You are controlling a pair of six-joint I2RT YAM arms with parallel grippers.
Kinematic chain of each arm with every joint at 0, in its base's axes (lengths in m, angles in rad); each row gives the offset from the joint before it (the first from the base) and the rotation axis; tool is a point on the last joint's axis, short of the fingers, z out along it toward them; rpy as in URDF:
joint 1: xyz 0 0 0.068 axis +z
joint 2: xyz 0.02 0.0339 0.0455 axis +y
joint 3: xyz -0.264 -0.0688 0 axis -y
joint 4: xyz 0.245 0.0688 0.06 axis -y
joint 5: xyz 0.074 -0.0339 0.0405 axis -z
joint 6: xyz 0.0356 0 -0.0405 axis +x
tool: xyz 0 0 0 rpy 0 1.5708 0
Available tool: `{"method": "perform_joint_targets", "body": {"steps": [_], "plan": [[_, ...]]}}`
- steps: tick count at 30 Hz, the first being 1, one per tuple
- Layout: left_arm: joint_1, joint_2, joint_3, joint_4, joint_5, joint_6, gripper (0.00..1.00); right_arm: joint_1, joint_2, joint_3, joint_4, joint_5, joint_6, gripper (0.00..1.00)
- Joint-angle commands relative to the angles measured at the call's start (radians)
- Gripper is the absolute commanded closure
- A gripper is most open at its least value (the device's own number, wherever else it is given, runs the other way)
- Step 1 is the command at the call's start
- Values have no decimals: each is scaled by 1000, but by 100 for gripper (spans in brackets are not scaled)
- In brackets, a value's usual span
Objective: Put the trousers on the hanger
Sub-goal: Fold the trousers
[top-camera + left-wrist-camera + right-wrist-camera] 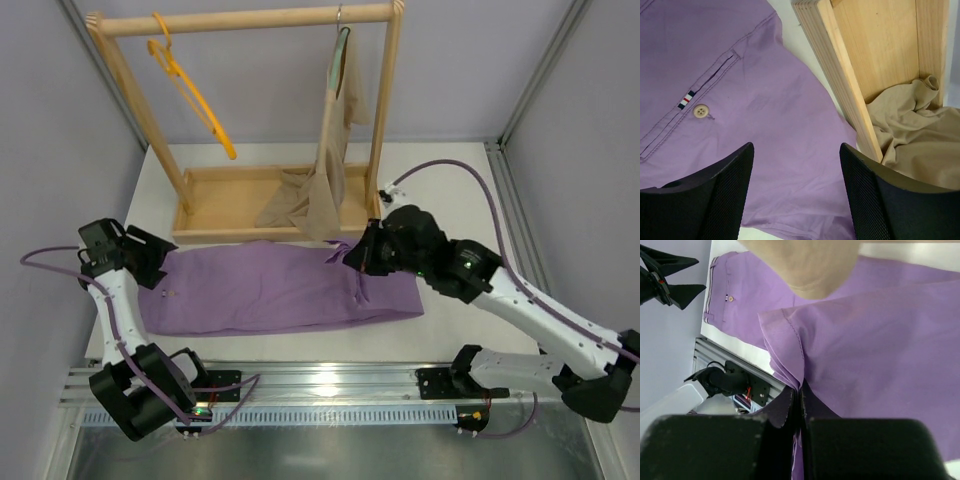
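Right pincer (800, 390) clamped on a trousers (270, 288) fold mid-frame, left pincer (796, 152) apart over their left end, beige garment (335, 150) draping close behind, hanger (190, 95) upper left on wooden rack (250, 20)

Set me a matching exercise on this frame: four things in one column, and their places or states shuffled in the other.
Things
1. trousers
2. orange hanger
3. left claw
4. right claw

Places or states
A. shut on a pinch of purple cloth
B. hooked on the top rail of the wooden rack, carrying nothing
C. open, over cloth but gripping nothing
D. spread along the table in front of the rack

Pairs: 1-D, 2-B, 3-C, 4-A
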Motion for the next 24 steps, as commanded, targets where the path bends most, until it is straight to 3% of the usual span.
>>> {"method": "perform_joint_targets", "body": {"steps": [1, 6, 8, 11, 14, 16, 20, 24], "plan": [[0, -12, -15, 11, 32, 43, 30, 115, 128, 26, 251, 190, 76, 96], [0, -19, 9, -20, -6, 41, 29, 234, 440, 223, 358, 233, 97, 96], [2, -11, 40, -46, -32, 50, 29, 260, 547, 371, 355, 216, 108, 96], [5, -5, 121, -110, -146, 70, 25, 323, 745, 543, 348, 245, 126, 93], [5, -2, 180, -139, -204, 89, 23, 347, 903, 649, 351, 171, 166, 82], [3, 14, 160, -124, -178, 98, 23, 346, 965, 668, 350, 127, 191, 70], [3, 47, 76, -84, -100, 142, 23, 344, 906, 581, 365, 81, 122, 47], [5, 47, -1, -56, -34, 162, 23, 343, 758, 469, 292, 55, 2, 40]]}}
